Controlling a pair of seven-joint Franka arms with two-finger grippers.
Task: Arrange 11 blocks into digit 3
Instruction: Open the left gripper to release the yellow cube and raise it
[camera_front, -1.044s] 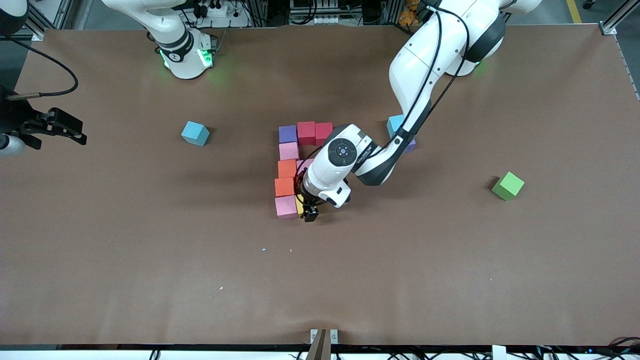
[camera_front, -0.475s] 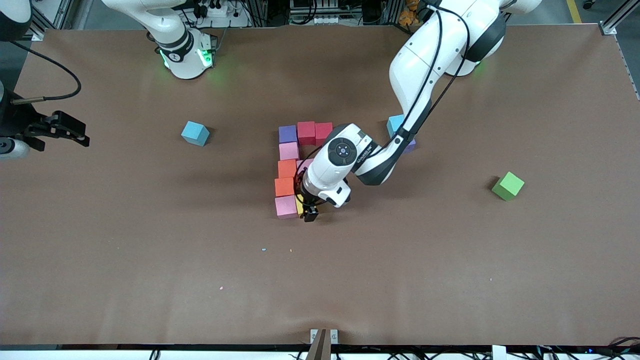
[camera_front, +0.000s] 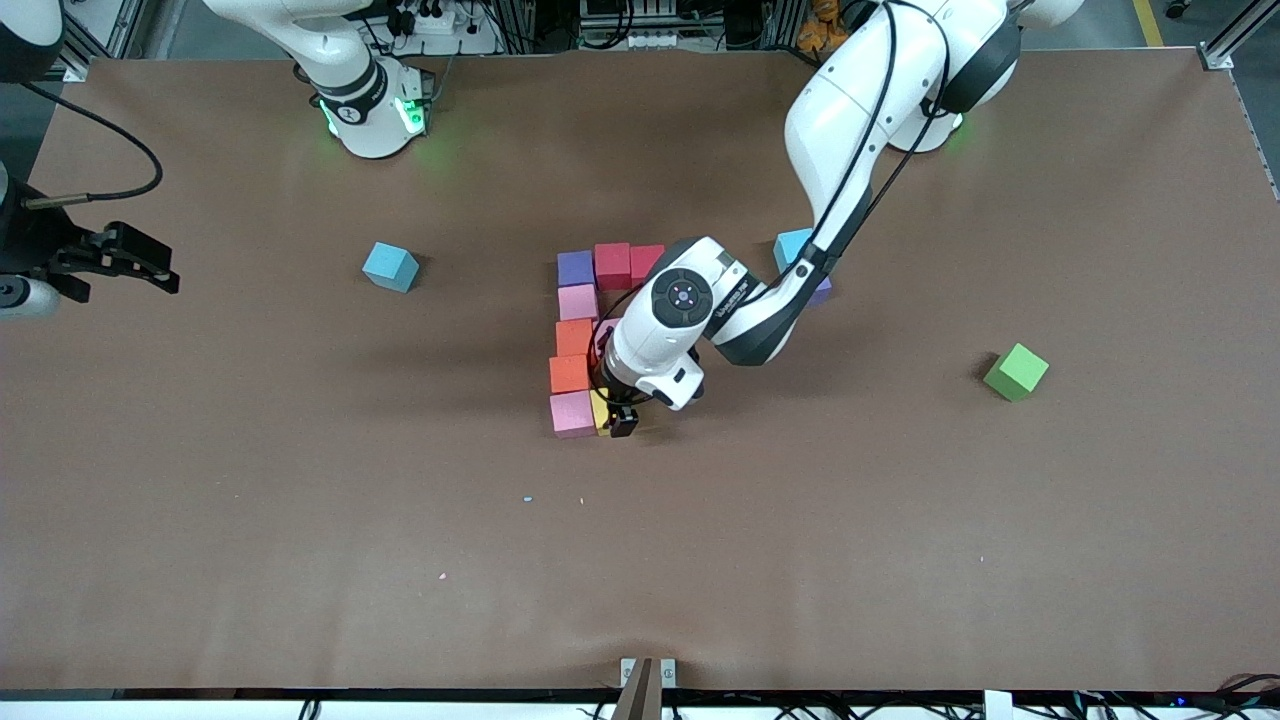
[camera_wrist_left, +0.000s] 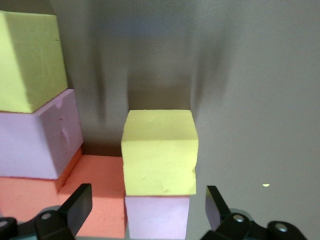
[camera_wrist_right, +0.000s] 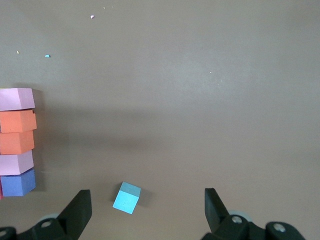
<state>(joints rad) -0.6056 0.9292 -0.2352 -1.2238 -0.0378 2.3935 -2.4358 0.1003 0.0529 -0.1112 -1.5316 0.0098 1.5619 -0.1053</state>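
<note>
Two pincers are showing on my feeds, and both are standing spread with nothing between the fingers. I am taking the pink block (camera_front: 572, 413) at the near end of the column as my landmark. The left pincer (camera_front: 620, 422) is hanging low just beside it, toward the left arm's end of the counter (camera_front: 300, 520), above a yellow block (camera_front: 599, 410) that is touching the pink one; in the left wrist view that yellow block (camera_wrist_left: 160, 152) is sitting beyond the open fingers (camera_wrist_left: 75, 207) without either one pressing it, as far as I can tell.

Farther from the front camera than the landmark, the column is running through two orange blocks (camera_front: 570, 356), a second pink block (camera_front: 578, 301) and a purple block (camera_front: 575, 267). Two red blocks (camera_front: 628, 264) are lying beside the purple one, toward the left arm's end. A second purple block (camera_front: 822, 291) is peeking out from under the left arm, beside a light-blue cube (camera_front: 790, 247). The left wrist view is also showing a second yellow block (camera_wrist_left: 30, 60) and a third pink one (camera_wrist_left: 40, 135) close by.

The right pincer (camera_front: 150, 272) is waiting over the counter's edge at the right arm's end, well apart from the landmark. Another light-blue cube (camera_front: 390, 267) is lying between it and the column. A green cube (camera_front: 1016, 371) is sitting well apart toward the left arm's end.
</note>
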